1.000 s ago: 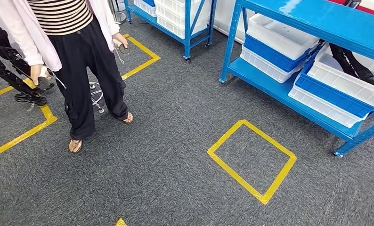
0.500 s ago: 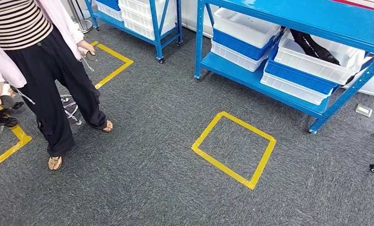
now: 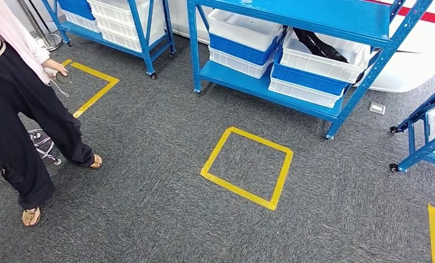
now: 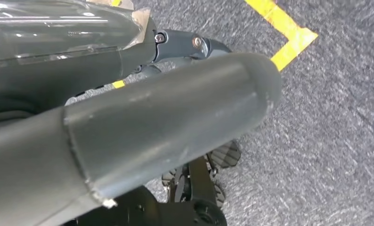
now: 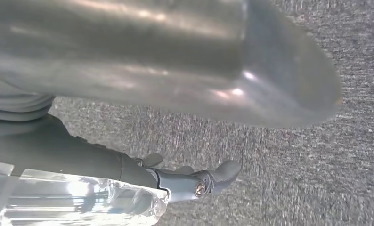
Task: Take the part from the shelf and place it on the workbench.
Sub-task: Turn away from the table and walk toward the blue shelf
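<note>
A blue metal shelf [image 3: 292, 13] stands at the back of the head view, its lower board stacked with white and blue bins. A long black part [image 3: 319, 46] lies in the upper white bin [image 3: 314, 66] on the right of that board. My left hand [image 4: 175, 108] hangs above grey carpet, thumb large in front and darker fingers [image 4: 199, 44] stretched out, holding nothing. My right hand [image 5: 175, 70] hangs likewise over the carpet, with its fingers [image 5: 208, 181] straight and nothing in them. Both hands are far from the shelf.
A person [image 3: 18, 126] in black trousers stands at the left, with a stool base [image 3: 43, 145] beside their feet. A yellow tape square [image 3: 248, 167] marks the carpet before the shelf. A second bin shelf [image 3: 144, 33] stands back left and a wheeled blue rack [image 3: 423, 137] at the right.
The whole head picture has shifted left as the camera turned: the shelf with the black part has come from the right edge toward the middle. The person now stands at the left edge.
</note>
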You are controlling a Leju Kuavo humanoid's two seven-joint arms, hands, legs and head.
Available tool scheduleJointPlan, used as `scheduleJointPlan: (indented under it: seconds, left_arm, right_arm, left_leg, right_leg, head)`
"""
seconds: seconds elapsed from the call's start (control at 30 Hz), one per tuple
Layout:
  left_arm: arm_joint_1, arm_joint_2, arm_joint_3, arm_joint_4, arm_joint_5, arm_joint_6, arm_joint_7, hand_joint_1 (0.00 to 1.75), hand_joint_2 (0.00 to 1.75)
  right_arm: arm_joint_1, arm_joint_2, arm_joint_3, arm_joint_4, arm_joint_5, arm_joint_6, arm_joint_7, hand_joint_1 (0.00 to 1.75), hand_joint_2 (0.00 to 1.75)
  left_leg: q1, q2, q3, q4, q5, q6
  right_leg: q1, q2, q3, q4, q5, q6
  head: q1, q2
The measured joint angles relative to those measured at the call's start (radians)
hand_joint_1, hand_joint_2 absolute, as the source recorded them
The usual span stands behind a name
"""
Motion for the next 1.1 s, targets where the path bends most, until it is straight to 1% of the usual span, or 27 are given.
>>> scheduleJointPlan:
  seconds: [0.03, 0.13, 0.2, 0.27, 0.53, 0.8, 0.93, 1.1]
  left_arm:
    - [0.0, 0.0, -0.001, 0.0, -0.001, 0.0, 0.0, 0.0, 0.0]
    - [0.001, 0.001, -0.005, 0.0, -0.003, 0.0, 0.0, 0.0, 0.0]
    - [0.002, 0.001, -0.007, 0.0, -0.003, 0.0, -0.001, 0.0, 0.0]
    - [0.002, 0.001, -0.008, 0.0, -0.003, 0.0, -0.001, 0.0, 0.0]
    - [0.001, 0.001, -0.009, 0.0, -0.005, 0.0, -0.001, 0.0, 0.0]
    - [0.001, 0.002, -0.009, 0.0, -0.004, 0.003, -0.003, 0.0, 0.0]
    - [0.001, 0.002, -0.008, 0.0, 0.015, -0.004, -0.042, 0.0, 0.0]
    - [0.001, 0.002, -0.007, 0.0, 0.029, -0.042, -0.09, 0.0, 0.0]
  right_arm:
    - [0.002, 0.0, 0.0, 0.0, 0.006, -0.004, -0.002, 0.0, 0.0]
    - [0.003, 0.0, 0.0, 0.0, 0.011, -0.007, -0.002, 0.0, 0.0]
    - [0.003, -0.001, 0.0, 0.0, 0.012, -0.007, -0.002, 0.0, 0.0]
    - [0.003, -0.001, 0.0, 0.0, 0.012, -0.008, -0.002, 0.0, 0.0]
    - [0.003, -0.001, 0.0, 0.0, 0.013, -0.01, 0.0, 0.0, 0.0]
    - [0.003, 0.0, 0.001, 0.0, 0.029, -0.02, 0.009, 0.0, 0.0]
    - [0.003, 0.0, 0.001, 0.0, 0.032, -0.02, 0.014, 0.0, 0.0]
    - [0.004, -0.001, 0.001, 0.0, 0.037, -0.02, 0.012, 0.0, 0.0]
  left_leg:
    - [-0.004, 0.0, 0.0, -0.001, 0.0, 0.002]
    - [-0.014, -0.001, -0.002, 0.0, 0.003, 0.012]
    - [-0.017, -0.002, -0.005, 0.001, 0.005, 0.016]
    - [-0.018, -0.002, -0.007, 0.002, 0.007, 0.018]
    - [-0.019, -0.002, -0.006, 0.002, 0.005, 0.022]
    - [-0.014, -0.002, -0.006, 0.002, 0.005, 0.021]
    - [-0.012, -0.002, -0.006, 0.002, 0.005, 0.021]
    - [-0.011, -0.002, -0.006, 0.002, 0.005, 0.021]
  right_leg:
    - [0.001, -0.001, -0.003, 0.0, -0.001, -0.001]
    - [-0.004, -0.003, -0.004, -0.001, 0.003, 0.01]
    - [-0.006, -0.003, -0.001, -0.002, 0.005, 0.015]
    - [-0.008, -0.003, 0.001, -0.003, 0.006, 0.017]
    - [-0.012, -0.004, -0.001, -0.004, 0.006, 0.018]
    - [-0.01, -0.005, 0.0, -0.004, 0.007, 0.018]
    - [-0.008, -0.005, 0.0, -0.004, 0.007, 0.018]
    - [-0.008, -0.005, 0.0, -0.004, 0.007, 0.018]
  head:
    - [0.0, 0.0]
    - [0.0, 0.0]
    - [0.0, 0.0]
    - [0.0, 0.0]
    - [0.0, 0.0]
    - [0.0, 0.0]
    - [0.0, 0.0]
    - [0.0, 0.0]
